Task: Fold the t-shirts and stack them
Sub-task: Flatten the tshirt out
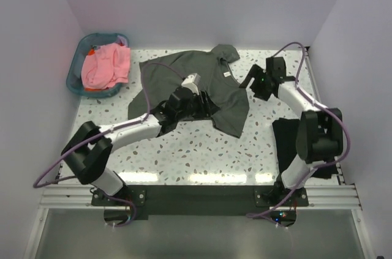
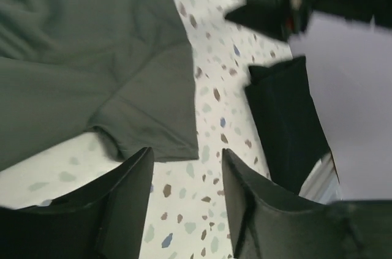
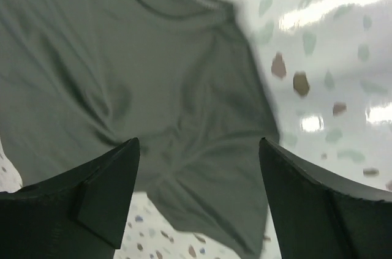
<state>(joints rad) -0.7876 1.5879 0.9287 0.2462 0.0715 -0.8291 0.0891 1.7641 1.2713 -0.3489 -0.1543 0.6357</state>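
On the speckled counter (image 1: 202, 149), olive-grey t-shirt (image 1: 165, 78) spread out mid-counter, left fingers (image 2: 131, 191) open and empty above one sleeve, right fingers (image 3: 116, 173) open and empty over its collar end, black t-shirt (image 2: 282, 118) folded at right edge, pink t-shirt (image 1: 107, 66) in teal basket (image 1: 73, 74) far left

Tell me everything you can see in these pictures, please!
olive-grey t-shirt: one, dark olive-grey, spread out on the middle of the table.
black t-shirt: one pile, black, folded on the right side of the table.
pink cloth: one bundle, salmon-pink, inside the basket; I cannot count the pieces.
basket: one, teal, at the far left corner.
table: one, white with speckles, under everything.
left arm and right arm: two, black and white, bolted at the near edge.
left claw and right claw: two, black, both open and empty, over the olive-grey t-shirt.
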